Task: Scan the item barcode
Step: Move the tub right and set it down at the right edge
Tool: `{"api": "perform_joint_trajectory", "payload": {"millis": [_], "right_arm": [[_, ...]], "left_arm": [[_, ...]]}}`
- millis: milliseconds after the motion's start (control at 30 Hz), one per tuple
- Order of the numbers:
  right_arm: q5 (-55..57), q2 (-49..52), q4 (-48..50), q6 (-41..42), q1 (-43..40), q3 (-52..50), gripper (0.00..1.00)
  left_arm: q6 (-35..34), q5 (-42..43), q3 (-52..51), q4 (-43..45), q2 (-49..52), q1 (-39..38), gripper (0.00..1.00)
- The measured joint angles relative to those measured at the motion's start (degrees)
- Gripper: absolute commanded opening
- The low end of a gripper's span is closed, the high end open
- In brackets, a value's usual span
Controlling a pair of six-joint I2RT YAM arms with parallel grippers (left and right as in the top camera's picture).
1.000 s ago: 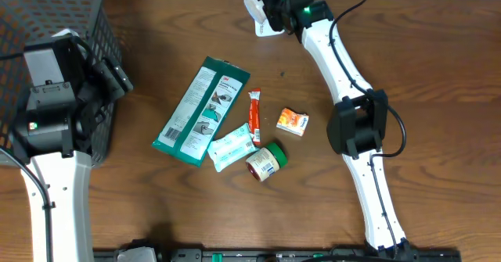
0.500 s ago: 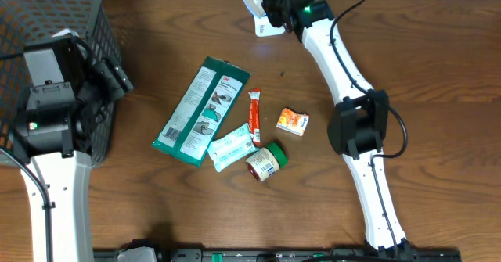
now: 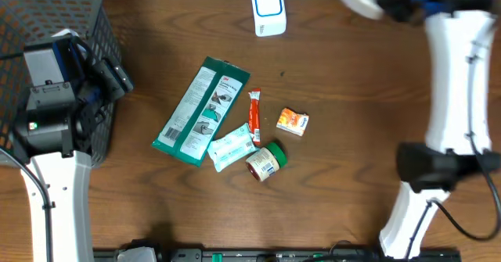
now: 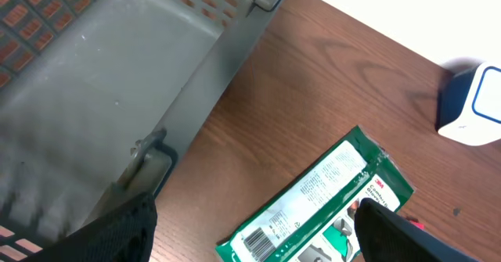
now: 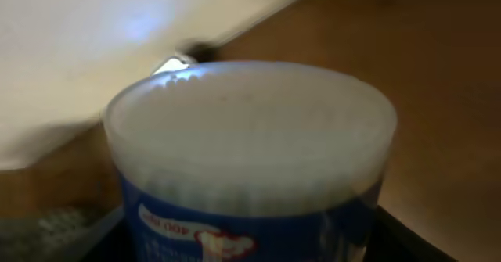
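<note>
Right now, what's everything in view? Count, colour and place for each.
table: 1, brown wood, under everything
basket: 1, grey mesh, far left corner
scanner: 1, white with blue face, far edge, centre
packet: 1, green, flat, left of centre
small pack: 1, white and teal, at the packet's near right end
sachet: 1, red, right of the packet
box: 1, orange and white, right of the sachet
jar: 1, green lid, beside the small pack
tub: 1, clear with blue label, in the right gripper
left gripper: 1, black, open, by the basket
right gripper: 1, shut on the tub, far right
</note>
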Motion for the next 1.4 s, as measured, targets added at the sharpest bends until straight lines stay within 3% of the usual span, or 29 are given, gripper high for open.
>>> {"api": "perform_joint_trajectory", "payload": {"millis": [133, 300, 433, 667, 767, 833, 900, 933, 1400], "right_arm": [[-0.09, -0.13, -14.01, -10.73, -10.27, -0.44, 0.22], [0.96, 2.86, -16.39, -17.75, -19.85, -5.79, 0.22], [3.80, 3.56, -11.89, -20.20, -23.98, -15.32, 0.22], [6.73, 4.94, 9.09, -25.07, -27.26, -40.72, 0.26], [6.91, 5.07, 14.19, -27.65, -27.50, -47.04, 0.37], [6.99, 5.05, 14.88, -28.39, -27.56, -47.98, 0.72], [7.06, 5.05, 14.97, -28.92, -27.58, -47.98, 0.87], [7.15, 5.05, 14.88, -29.14, -27.58, -47.98, 0.99], [7.08, 5.03, 13.81, -29.81, -27.63, -47.98, 0.99]], "left_arm": [[0.00, 0.00, 0.00, 0.04, 0.00, 0.00, 0.83], [0.00, 0.00, 0.00, 0.04, -0.02, 0.00, 0.83], [0.00, 0.00, 0.00, 0.02, -0.02, 0.00, 0.83], [0.02, 0.00, 0.00, 0.00, -0.02, -0.02, 0.83], [0.00, 0.00, 0.00, 0.02, -0.02, -0.02, 0.83], [0.00, 0.00, 0.00, 0.02, -0.02, 0.00, 0.83], [0.00, 0.00, 0.00, 0.02, -0.02, 0.00, 0.83], [0.02, 0.00, 0.00, 0.02, -0.02, 0.00, 0.83], [0.00, 0.00, 0.00, 0.02, -0.02, 0.00, 0.83]]}}
